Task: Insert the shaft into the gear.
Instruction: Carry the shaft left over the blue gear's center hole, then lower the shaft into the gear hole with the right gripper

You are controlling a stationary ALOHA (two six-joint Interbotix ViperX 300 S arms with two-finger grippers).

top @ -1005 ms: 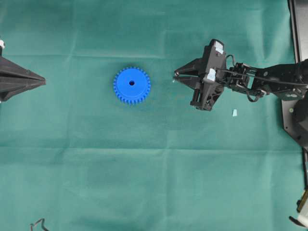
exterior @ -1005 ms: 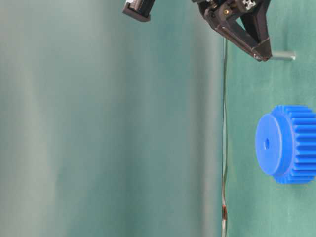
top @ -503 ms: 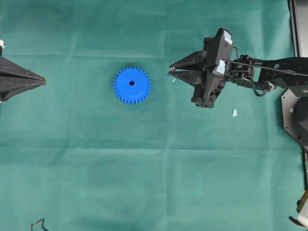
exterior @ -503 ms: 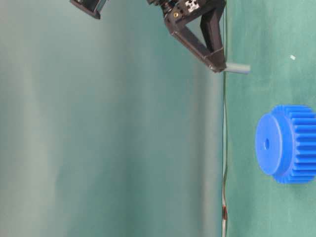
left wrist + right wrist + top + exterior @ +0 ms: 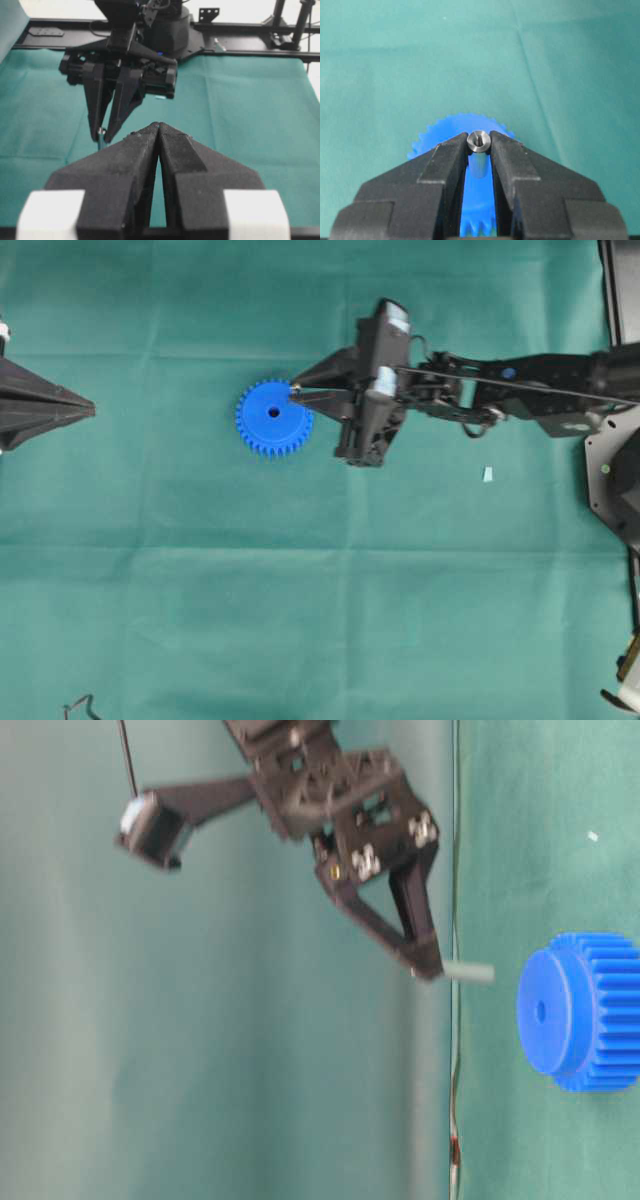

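Observation:
The blue toothed gear (image 5: 272, 420) lies flat on the green cloth, left of the middle, with its centre hole facing up. My right gripper (image 5: 294, 391) is shut on the shaft (image 5: 479, 141), a small silvery pin held upright at the fingertips. The shaft (image 5: 468, 972) hangs a little above the gear (image 5: 580, 1010), over the rim rather than the hole. From the right wrist, the gear (image 5: 445, 131) shows below and beyond the pin. My left gripper (image 5: 88, 410) rests shut at the far left, well away from the gear. Its pads (image 5: 172, 145) meet at the tips, and the right gripper (image 5: 102, 132) hangs beyond them.
A small pale-blue scrap (image 5: 487, 474) lies on the cloth to the right, under the right arm's reach. The black base and frame (image 5: 612, 470) line the right edge. A dark cable end (image 5: 80, 706) sits at the bottom left corner.
My right gripper has carried the shaft leftward from well right of the gear to above its right rim. The gear and left gripper have not moved.

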